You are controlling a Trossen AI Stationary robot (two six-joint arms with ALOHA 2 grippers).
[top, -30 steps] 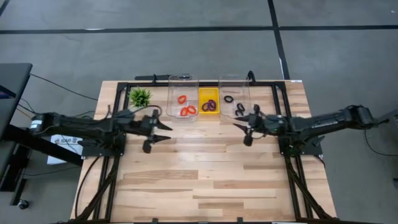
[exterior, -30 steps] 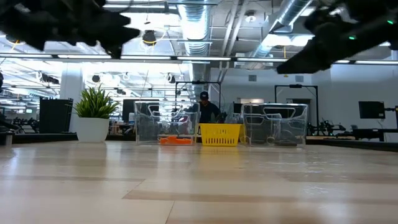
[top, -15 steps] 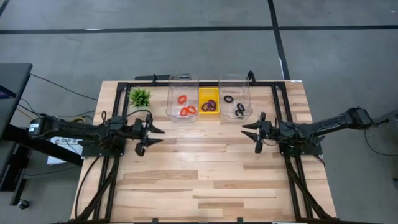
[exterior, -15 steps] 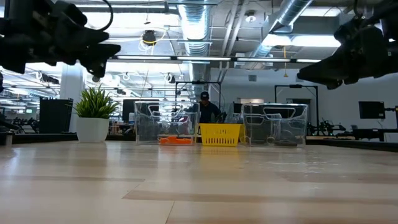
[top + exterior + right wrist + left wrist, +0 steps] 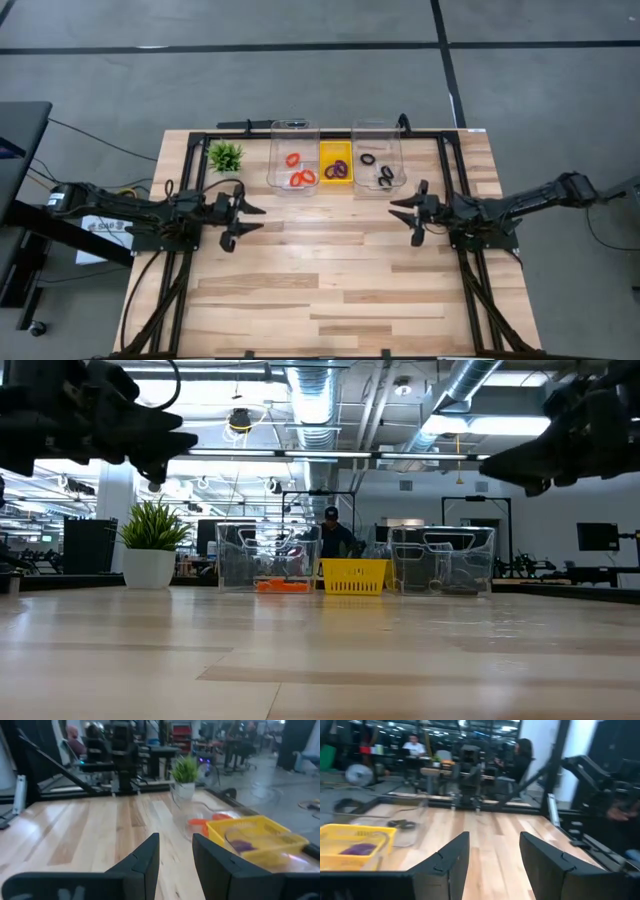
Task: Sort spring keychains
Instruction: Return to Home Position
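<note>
On the counter [image 5: 330,285], the spring keychains lie sorted by colour in three containers lined up along the far edge. The red-orange spring keychains [image 5: 299,172] sit in the left clear bin [image 5: 293,128], the purple spring keychains [image 5: 336,169] in the small yellow bin [image 5: 335,150] between the two clear ones, and the black spring keychains [image 5: 380,171] in the right clear bin [image 5: 376,127]. No keychain lies loose on the wooden surface. A small green plant [image 5: 225,155] stands just left of the left clear bin. The left arm [image 5: 150,212] reaches in from the left side, and the left jaws are spread and empty, near the left edge and well short of the bins. The right arm [image 5: 500,208] mirrors it from the right, and the right jaws are likewise parted with nothing between them. In the low view both arms hang high above the counter, clear of its surface. A person [image 5: 330,532] shows in the room beyond, behind the yellow bin.
</note>
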